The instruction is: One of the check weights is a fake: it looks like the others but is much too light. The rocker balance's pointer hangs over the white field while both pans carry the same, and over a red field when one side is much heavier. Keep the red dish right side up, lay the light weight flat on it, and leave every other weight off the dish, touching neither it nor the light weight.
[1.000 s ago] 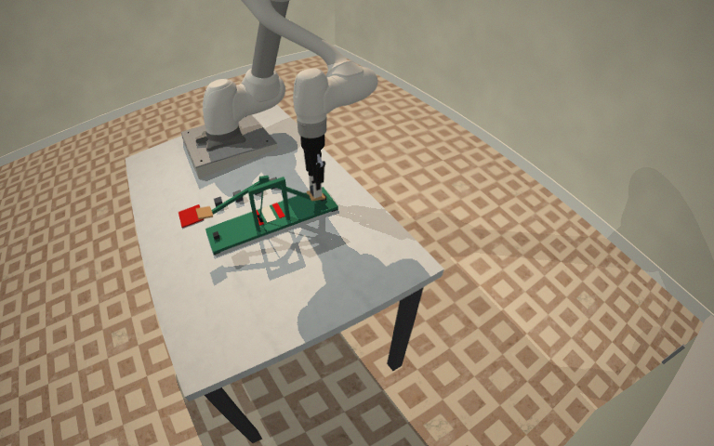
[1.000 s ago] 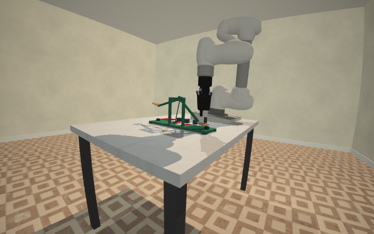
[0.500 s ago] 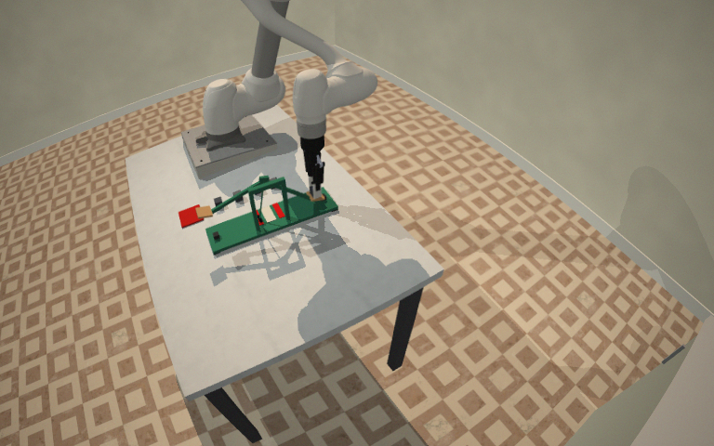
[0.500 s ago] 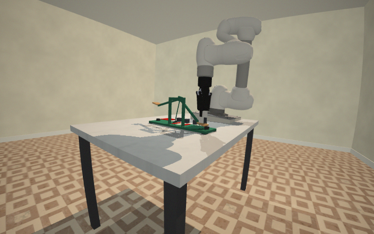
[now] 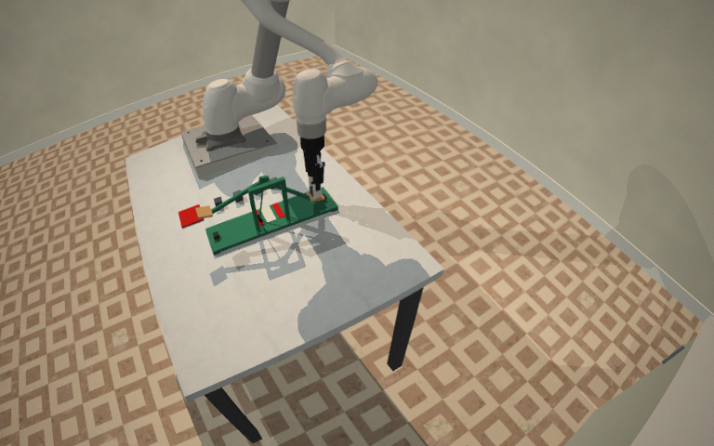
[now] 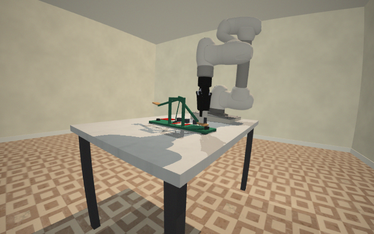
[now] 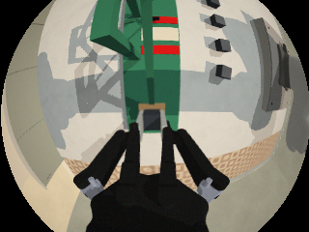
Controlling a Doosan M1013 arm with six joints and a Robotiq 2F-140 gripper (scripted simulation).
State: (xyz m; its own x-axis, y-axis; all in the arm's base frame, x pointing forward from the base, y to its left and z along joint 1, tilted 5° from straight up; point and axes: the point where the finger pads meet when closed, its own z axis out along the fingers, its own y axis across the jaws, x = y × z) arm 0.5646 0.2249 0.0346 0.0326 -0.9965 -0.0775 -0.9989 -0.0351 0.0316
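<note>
Green balance point(image 5: 231, 237), red dish point(image 5: 188, 216)

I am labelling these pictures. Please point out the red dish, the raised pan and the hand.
red dish point(image 5: 188, 216), top view, its flat red face.
raised pan point(image 5: 204, 212), top view, its tan top.
hand point(image 7: 153, 130), wrist view, between fingertips.

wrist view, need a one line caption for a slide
Hand shut on a dark weight at the balance's lowered pan, four weights lined beside it.
</note>
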